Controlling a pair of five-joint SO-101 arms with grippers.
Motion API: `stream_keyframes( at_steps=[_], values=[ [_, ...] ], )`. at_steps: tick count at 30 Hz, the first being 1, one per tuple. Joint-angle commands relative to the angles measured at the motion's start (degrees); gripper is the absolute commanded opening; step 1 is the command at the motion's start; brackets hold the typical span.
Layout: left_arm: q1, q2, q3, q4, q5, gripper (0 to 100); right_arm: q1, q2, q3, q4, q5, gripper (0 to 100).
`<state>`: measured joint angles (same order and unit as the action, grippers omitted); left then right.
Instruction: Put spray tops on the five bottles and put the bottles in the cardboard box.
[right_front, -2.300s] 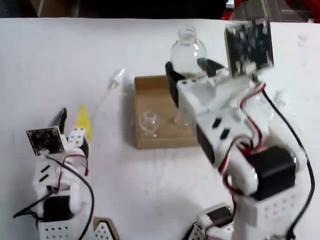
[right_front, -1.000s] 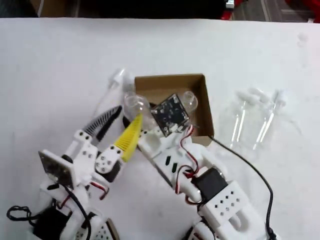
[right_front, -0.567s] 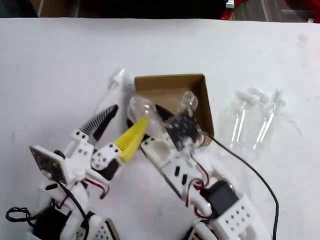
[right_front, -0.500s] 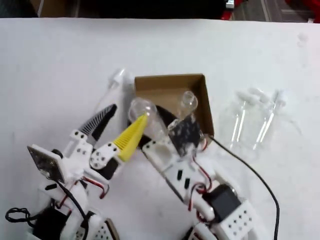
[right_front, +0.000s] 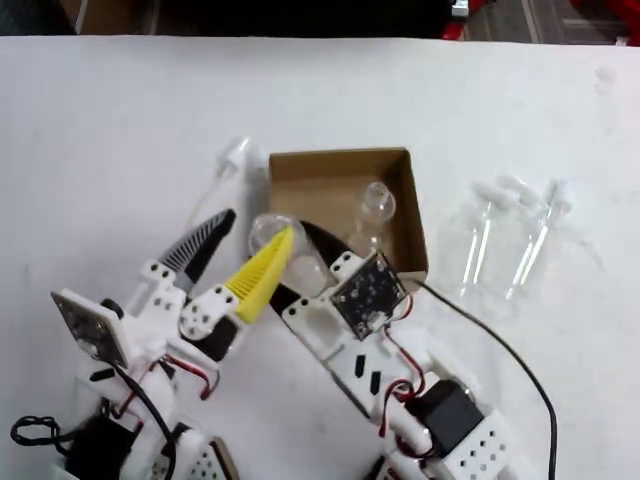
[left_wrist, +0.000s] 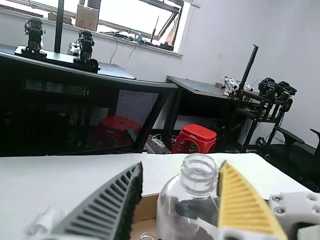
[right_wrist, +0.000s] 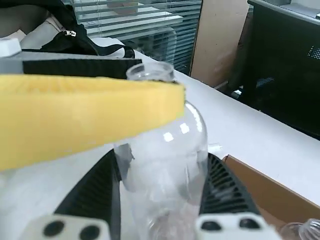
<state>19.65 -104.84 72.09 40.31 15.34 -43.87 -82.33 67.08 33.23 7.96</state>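
A clear bottle (right_front: 265, 232) with an open neck stands upright at the front left corner of the cardboard box (right_front: 320, 180). My right gripper (right_front: 295, 265) is shut on its body; in the right wrist view the black jaws (right_wrist: 162, 160) press both sides of the bottle (right_wrist: 165, 150). My left gripper (right_front: 259, 224) is open, with its black and yellow fingers either side of the bottle's top. In the left wrist view the bottle neck (left_wrist: 199, 172) sits between them, close to the yellow finger (left_wrist: 240, 200). A second clear bottle (right_front: 376, 203) stands inside the box.
Spray tops (right_front: 500, 190) with long tubes lie in a cluster right of the box. One more spray top (right_front: 235, 155) lies off the box's left rear corner. The right arm's cable (right_front: 510, 350) trails over the table at the front right.
The right arm carried the bottle from above the box down to its front left corner. The left arm rose, and its open fingers came around the bottle's top.
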Motion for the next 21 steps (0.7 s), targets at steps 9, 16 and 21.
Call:
stream_keyframes(
  at_steps=[9,16,21],
  values=[
    [-0.7,0.2,-1.5,-0.1,0.4,11,-1.6,-0.7,-0.3,0.1,1.0,1.6],
    [-0.7,0.2,-1.4,-0.1,0.7,18,-1.6,-1.1,-0.3,0.1,1.0,1.6],
    [-0.7,0.2,-2.4,-0.1,0.4,19,-1.7,-1.2,-0.3,0.0,1.9,1.6]
  ],
)
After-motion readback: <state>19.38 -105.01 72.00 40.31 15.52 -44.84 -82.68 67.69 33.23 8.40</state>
